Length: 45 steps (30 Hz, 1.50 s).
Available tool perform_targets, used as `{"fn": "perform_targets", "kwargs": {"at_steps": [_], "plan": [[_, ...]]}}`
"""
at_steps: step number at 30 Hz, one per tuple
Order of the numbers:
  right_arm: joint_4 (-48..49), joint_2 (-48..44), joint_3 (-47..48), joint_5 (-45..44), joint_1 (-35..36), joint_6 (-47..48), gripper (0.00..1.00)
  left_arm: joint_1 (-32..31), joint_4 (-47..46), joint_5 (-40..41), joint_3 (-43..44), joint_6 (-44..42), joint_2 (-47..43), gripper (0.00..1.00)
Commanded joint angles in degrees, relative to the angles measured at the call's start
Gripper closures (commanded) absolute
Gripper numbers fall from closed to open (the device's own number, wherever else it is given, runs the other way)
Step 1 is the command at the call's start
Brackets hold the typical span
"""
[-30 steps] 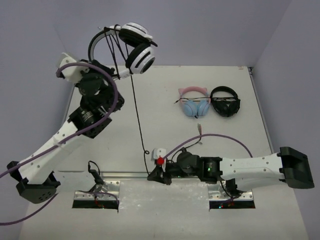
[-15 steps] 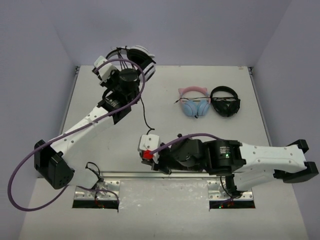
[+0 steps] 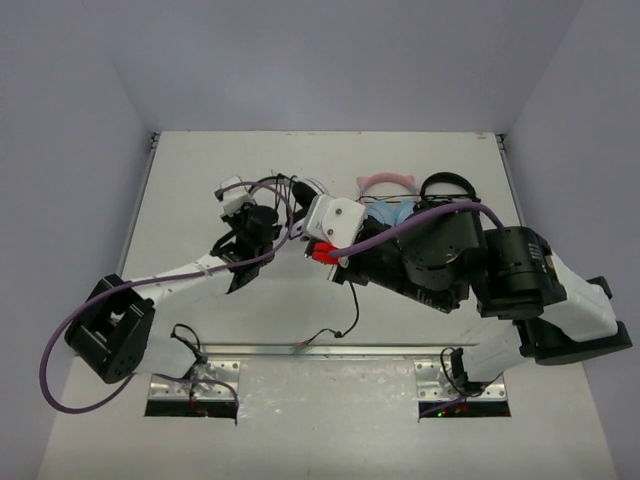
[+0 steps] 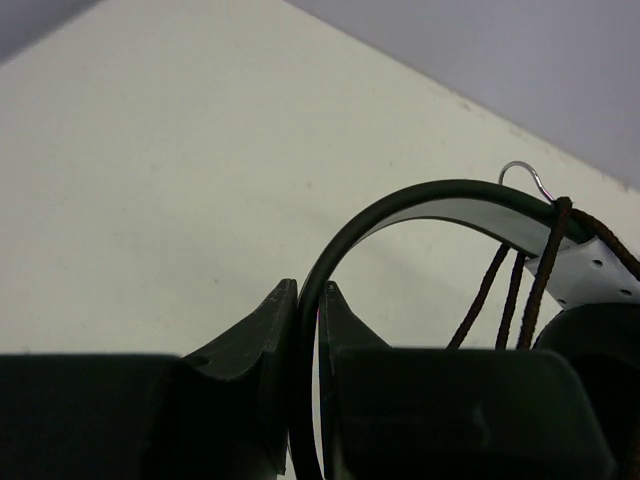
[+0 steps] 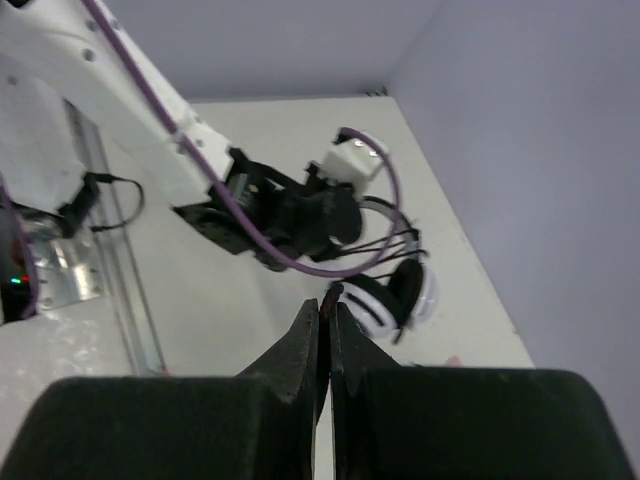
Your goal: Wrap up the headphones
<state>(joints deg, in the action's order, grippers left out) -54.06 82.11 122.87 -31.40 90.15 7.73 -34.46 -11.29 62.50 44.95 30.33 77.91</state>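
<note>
The left gripper [image 4: 306, 318] is clenched on the headband [image 4: 440, 198], holding the headphones [image 3: 304, 190] at mid-table. Well above them, the right gripper [image 5: 322, 322] is pinched tight on the cable [image 3: 354, 315], and slack trails toward the near edge.

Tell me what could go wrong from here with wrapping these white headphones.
The left gripper pinches only the thin headband, so the headphones may twist or slip. The loose cable below the right gripper trails toward the near rail and could snag. The right arm overhangs the pink cat-ear headphones and might knock them.
</note>
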Motion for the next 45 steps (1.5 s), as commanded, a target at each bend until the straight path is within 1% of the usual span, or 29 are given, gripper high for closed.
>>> {"fn": "perform_targets", "kwargs": {"at_steps": [1, 2, 3, 4, 6, 8, 10, 12, 13, 14, 15, 16, 17, 19, 20, 21, 23, 25, 27, 30, 33, 35, 38, 39, 40, 42, 43, 44, 45], "plan": [[1.5, -2.46, -1.13, -13.5, 18.57, 13.35, 0.99, -0.08, -26.22, -19.63, -10.82, -9.58, -3.46, 1.0], [2.98, -3.43, -2.01, -15.08, 18.48, 14.24, 0.99, -0.08, -27.89, -21.78, -15.11, -10.02, -3.55, 1.0], [3.96, -4.66, -4.19, -16.14, 17.79, 15.9, 0.99, -0.08, -30.43, -27.81, -17.07, -10.2, -3.81, 1.0], [5.79, -7.72, -5.87, -18.94, 17.43, 17.4, 0.99, 0.0, -32.37, -30.74, -19.09, -11.24, -4.08, 0.99], [12.21, -10.37, -10.95, -21.85, 16.73, 21.87, 0.99, -1.13, -35.63, -35.94, -23.3, -13.52, -4.26, 1.0], [12.32, -11.88, -11.86, -23.97, 16.11, 22.77, 0.99, -4.9, -35.3, -36.58, -24.55, -15.38, -4.78, 1.0], [8.65, -11.79, -12.12, -24.41, 14.8, 22.07, 0.99, -9.81, -34.86, -34.56, -26.05, -18.54, -6.79, 1.0], [5.65, -11.88, -14.14, -23.02, 10.16, 19.63, 0.99, -12.55, -33.71, -34.98, -27.62, -19.86, -9.25, 1.0], [2.33, -11.79, -14.93, -19.35, 6.92, 18.22, 0.99, -14.13, -32.93, -35.08, -27.9, -19.87, -12.4, 1.0], [0.82, -11.88, -17.46, -16.53, -1.64, 16.72, 0.99, -14.93, -29.7, -34.9, -28.07, -19.69, -14.17, 1.0], [0.37, -12.05, -19.92, -14.33, -6.25, 15.49, 0.99, -15.63, -28.02, -35.25, -28.33, -19.6, -16.45, 1.0], [0.8, -12.23, -22.56, -12.57, -11.26, 15.48, 0.99, -17.12, -26.61, -34.99, -29.21, -19.6, -21.43, 0.99], [0.45, -11.54, -26.15, -9.15, -20.53, 15.04, 0.99, -17.83, -23.72, -34.73, -29.83, -19.52, -24.01, 1.0], [1.67, -11.0, -28.11, -3.96, -29.81, 12.94, 0.99, -19.32, -19.49, -32.18, -30.36, -18.73, -31.57, 1.0], [3.33, -10.92, -29.86, -1.32, -38.64, 12.14, 0.99, -19.77, -15.12, -31.66, -30.27, -18.55, -33.68, 1.0], [4.92, -10.74, -30.75, 2.62, -42.13, 11.53, 0.99, -20.38, -12.99, -30.43, -30.27, -17.94, -37.88, 1.0], [7.56, -9.25, -31.63, 2.93, -48.11, 12.3, 0.99, -20.65, -7.9, -29.37, -29.83, -17.32, -41.77, 1.0], [8.27, -5.3, -30.77, -1.46, -50.24, 14.33, 0.99, -20.82, -5.42, -29.28, -29.74, -16.27, -47.13, 1.0], [8.19, -1.45, -28.57, -0.17, -53.23, 13.64, 0.99, -20.83, -4.54, -31.72, -29.22, -15.83, -50.21, 1.0], [7.75, 3.13, -27.24, -0.68, -54.99, 12.84, 0.99, -20.83, -0.41, -32.79, -24.83, -14.25, -52.5, 1.0], [6.16, 6.66, -27.59, 6.15, -54.99, 7.67, 0.99, -20.83, 3.46, -31.48, -19.74, -12.05, -54.78, 1.0], [9.57, 5.36, -31.97, 14.14, -54.99, 4.25, 0.99, -20.74, 7.06, -30.25, -16.58, -9.86, -55.49, 1.0], [19.76, -0.61, -41.37, 23.72, -54.99, -1.11, 0.99, -20.83, 9.79, -30.33, -10.86, -7.31, -55.41, 1.0], [26.14, -2.63, -44.35, 27.23, -54.91, -2.44, 0.99, -20.83, 9.88, -30.42, -8.06, -6.86, -54.45, 1.0], [29.68, -7.26, -50.65, 35.36, -55.08, -3.67, 0.99, -20.83, 10.58, -30.25, -6.38, -6.16, -53.92, 1.0], [38.03, -11.86, -57.53, 42.79, -54.99, -9.46, 0.99, -20.74, 10.76, -28.49, -3.3, -3.7, -51.81, 1.0], [46.07, -13.8, -63.4, 45.96, -54.99, -11.75, 0.99, -20.82, 9.46, -27.96, -0.85, -3.26, -51.28, 1.0], [50.42, -17.03, -66.06, 51.47, -54.99, -16.47, 0.99, -20.83, 8.4, -27.26, -0.04, -1.6, -50.76, 1.0], [58.81, -18.46, -68.79, 53.79, -54.99, -19.04, 0.99, -20.83, 6.74, -26.04, 0.66, -1.06, -49.79, 1.0]]}}
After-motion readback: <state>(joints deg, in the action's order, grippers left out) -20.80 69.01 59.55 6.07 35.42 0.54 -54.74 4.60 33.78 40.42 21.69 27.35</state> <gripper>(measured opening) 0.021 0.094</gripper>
